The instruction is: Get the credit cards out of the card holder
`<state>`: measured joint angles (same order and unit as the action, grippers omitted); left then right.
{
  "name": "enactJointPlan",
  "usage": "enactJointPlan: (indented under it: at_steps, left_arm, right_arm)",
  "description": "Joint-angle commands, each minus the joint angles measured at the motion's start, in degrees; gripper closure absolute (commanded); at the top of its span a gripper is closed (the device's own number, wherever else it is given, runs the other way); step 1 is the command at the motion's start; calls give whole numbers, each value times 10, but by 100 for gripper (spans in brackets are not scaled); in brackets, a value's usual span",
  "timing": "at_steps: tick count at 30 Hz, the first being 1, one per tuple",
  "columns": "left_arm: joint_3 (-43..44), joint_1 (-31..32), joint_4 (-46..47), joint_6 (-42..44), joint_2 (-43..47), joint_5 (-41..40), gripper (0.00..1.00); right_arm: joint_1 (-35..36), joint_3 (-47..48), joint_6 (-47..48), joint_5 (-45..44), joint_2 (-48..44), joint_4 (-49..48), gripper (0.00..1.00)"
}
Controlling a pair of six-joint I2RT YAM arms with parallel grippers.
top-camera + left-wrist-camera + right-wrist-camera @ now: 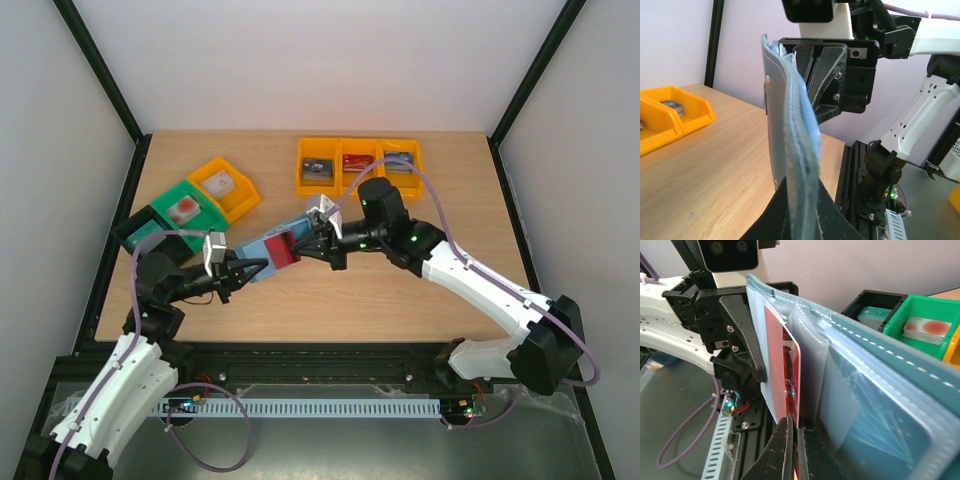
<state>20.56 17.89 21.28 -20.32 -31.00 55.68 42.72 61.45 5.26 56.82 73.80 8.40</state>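
Observation:
The teal-blue card holder point(260, 245) is held open above the table between both arms. My left gripper point(248, 268) is shut on its near-left end. In the left wrist view the holder point(790, 125) stands edge-on in the jaws of the left gripper point(802, 220). A red credit card point(283, 250) sticks partly out of a pale pocket. My right gripper point(302, 245) is shut on the red card's edge. In the right wrist view its fingers point(785, 450) pinch the red card point(785, 355), beside the holder's clear pockets point(865, 405).
Three orange bins point(360, 165) holding cards stand at the back. A green bin point(185, 208), another orange bin point(225, 187) and a black bin point(140, 232) stand at the left. The green bin point(930, 322) and black bin point(875, 305) show behind the holder.

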Motion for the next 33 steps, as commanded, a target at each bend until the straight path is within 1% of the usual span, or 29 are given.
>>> enactJointPlan:
  at_steps: [1, 3, 4, 7, 9, 10, 12, 14, 15, 16, 18, 20, 22, 23, 26, 30, 33]
  left_arm:
    - [-1, 4, 12, -1, 9, 13, 98]
    - [3, 1, -3, -10, 11, -17, 98]
    - [5, -1, -19, -16, 13, -50, 98]
    - [0, -22, -101, -65, 13, -224, 98]
    - [-19, -48, -140, -91, 11, -299, 98]
    - [-36, -60, -143, -101, 13, -311, 98]
    - [-50, -71, -143, -125, 18, -312, 98]
    - [-55, -72, -135, -141, 27, -305, 98]
    - [-55, -73, -133, -142, 31, -305, 98]
    - [-55, -75, -133, -142, 35, -306, 98]
    - [-59, -79, -131, -144, 42, -311, 98]
    - [-63, -84, -124, -147, 48, -310, 98]
    - [-67, -89, -117, -151, 53, -307, 98]
    - [-69, -90, -114, -151, 53, -306, 98]
    - [-71, -94, -109, -150, 58, -304, 98]
    - [-74, -96, -105, -150, 59, -306, 98]
    - [-77, -95, -101, -153, 58, -308, 98]
  right_arm:
    - [-14, 24, 31, -64, -14, 43, 98]
    - [-26, 37, 49, -97, -19, 78, 98]
    - [-39, 40, 52, -110, -25, 88, 98]
    - [-102, 34, 39, -134, -42, 79, 98]
    - [-141, 39, 23, -181, -31, 59, 98]
    - [-151, 53, 20, -240, -15, 58, 99]
    - [-154, 112, 34, -390, 44, 81, 98]
    - [-154, 181, 74, -544, 133, 110, 98]
    - [-154, 208, 98, -596, 167, 115, 98]
    - [-154, 228, 145, -643, 198, 109, 98]
    - [-154, 239, 230, -716, 246, 57, 98]
    - [-155, 241, 324, -763, 291, 2, 98]
    - [-160, 252, 386, -785, 332, -33, 98]
    - [-164, 266, 401, -784, 351, -38, 98]
    - [-177, 323, 426, -763, 406, -18, 98]
    - [-185, 363, 473, -765, 462, 4, 98]
    - [-190, 400, 490, -748, 496, 27, 98]
